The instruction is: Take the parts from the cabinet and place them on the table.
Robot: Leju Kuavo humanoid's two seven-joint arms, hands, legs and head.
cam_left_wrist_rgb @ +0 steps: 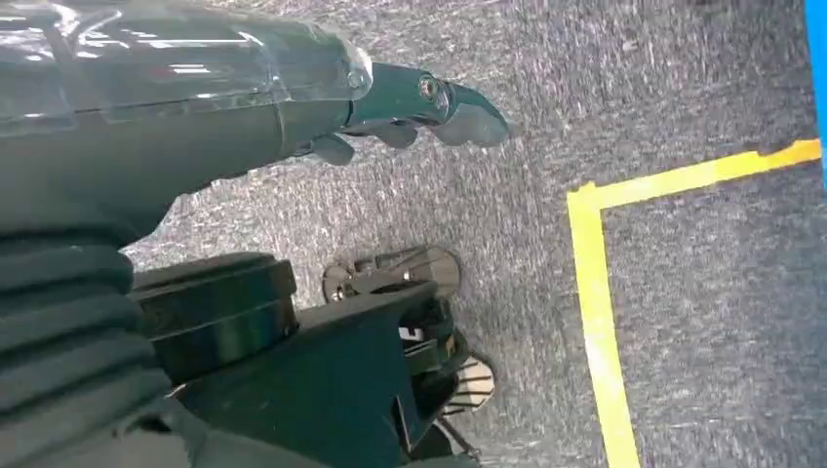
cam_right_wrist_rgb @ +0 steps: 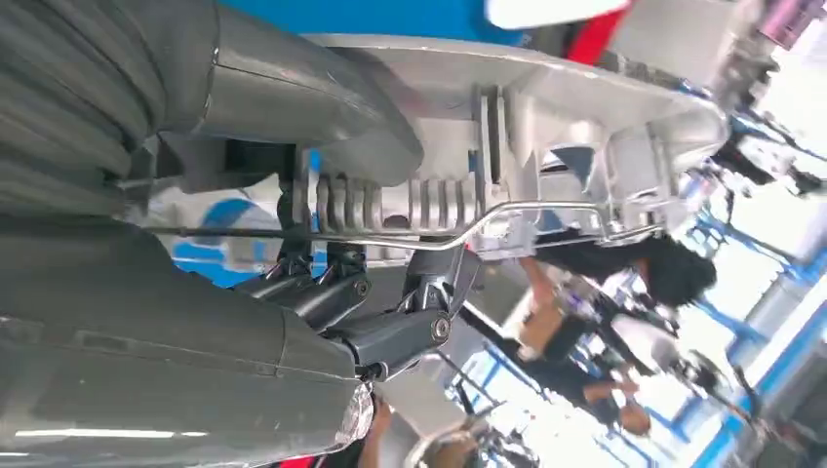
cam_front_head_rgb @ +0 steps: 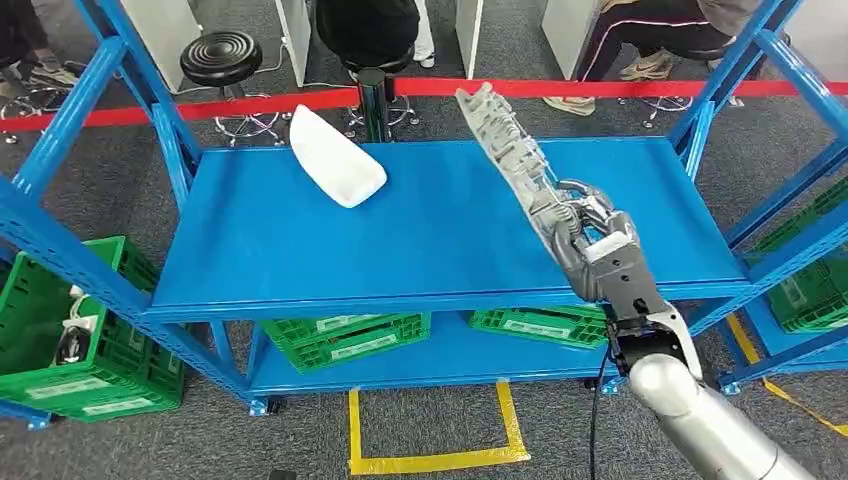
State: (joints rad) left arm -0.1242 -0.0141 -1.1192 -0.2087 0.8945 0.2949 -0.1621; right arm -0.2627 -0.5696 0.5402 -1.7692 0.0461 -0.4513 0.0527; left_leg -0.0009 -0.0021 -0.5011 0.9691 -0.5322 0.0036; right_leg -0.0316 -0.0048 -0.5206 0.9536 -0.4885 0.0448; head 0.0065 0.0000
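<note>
My right hand grips the lower end of a long silver ribbed metal part and holds it tilted up above the blue shelf top. In the right wrist view the same part lies across my fingers, with a thin wire running along it. A white curved plastic part lies on the shelf top at its far left. My left hand hangs over the grey floor with nothing in it, its fingers loosely curled.
Blue rack uprights flank the shelf on both sides. Green crates sit on the lower shelf and another green crate on the left rack. Yellow tape marks the floor. Beyond a red barrier tape are a stool and seated people.
</note>
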